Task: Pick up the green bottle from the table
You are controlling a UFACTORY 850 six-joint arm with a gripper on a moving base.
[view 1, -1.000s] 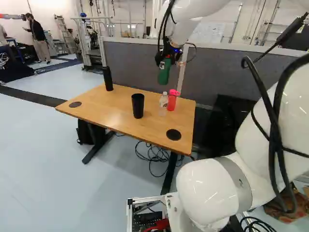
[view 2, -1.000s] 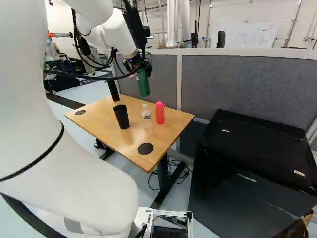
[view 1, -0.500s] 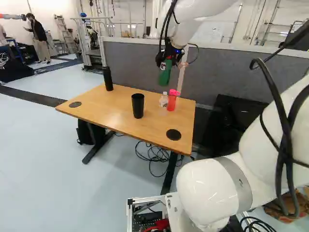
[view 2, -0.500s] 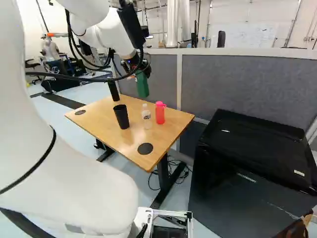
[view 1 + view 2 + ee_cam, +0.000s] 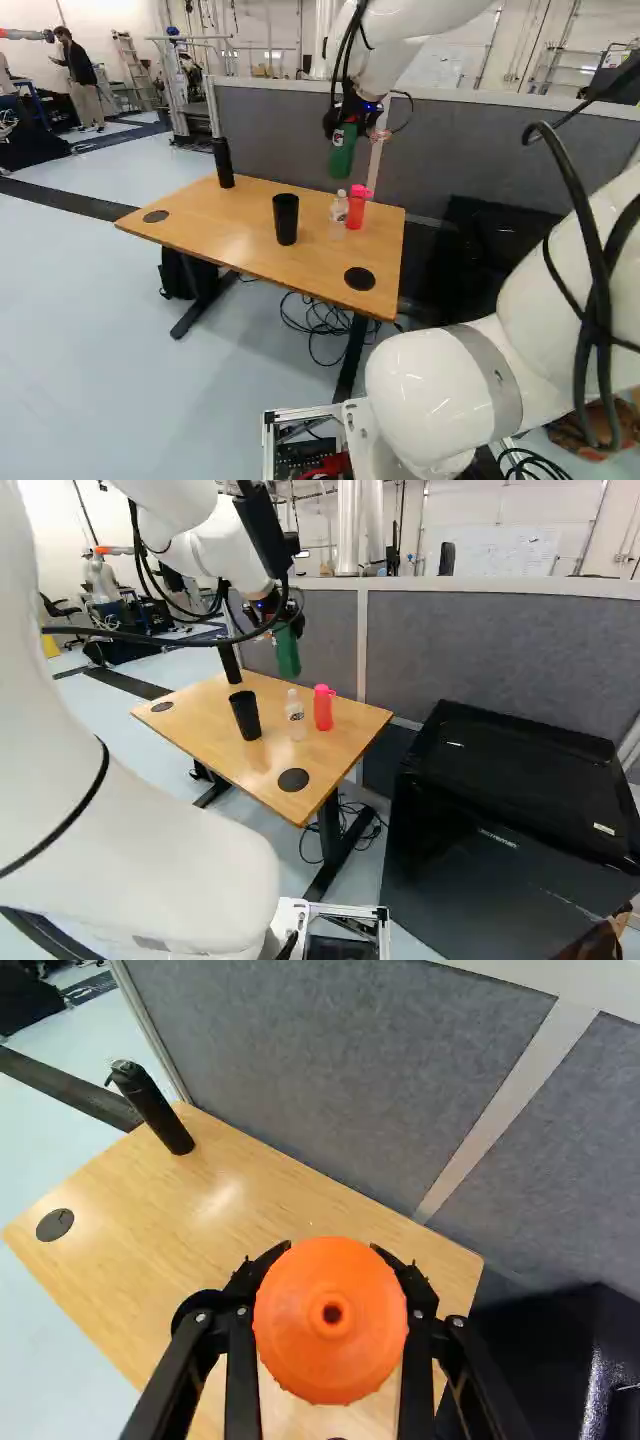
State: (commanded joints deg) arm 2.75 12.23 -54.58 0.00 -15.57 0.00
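The green bottle (image 5: 341, 155) hangs roughly upright above the worktop (image 5: 200, 215), near its partition side, with its base off the surface. The end effector (image 5: 331, 1260) has it by the top: its two fingers stand partway apart, one on each side of the orange cap (image 5: 330, 1345), closed against it. The pick-up looks all but done; what seems called for is a steady hold.

Since the grip is at the very top, the body could swing like a pendulum, so any further lift should be slow and straight, with no twist that might loosen the cap. Enough squeeze to stop slipping is plenty.

As for room, the clear bottle (image 5: 339, 212) and the red bottle (image 5: 323, 708) stand side by side below, with the black tumbler (image 5: 286, 218) just beside them; lowering here would risk knocking them. The grey partition (image 5: 480, 650) bounds the far side, and the tall black bottle (image 5: 150, 1108) stands by the worktop's far edge. Upward looks the safest way, then back towards the base, minding the loose arm cables.
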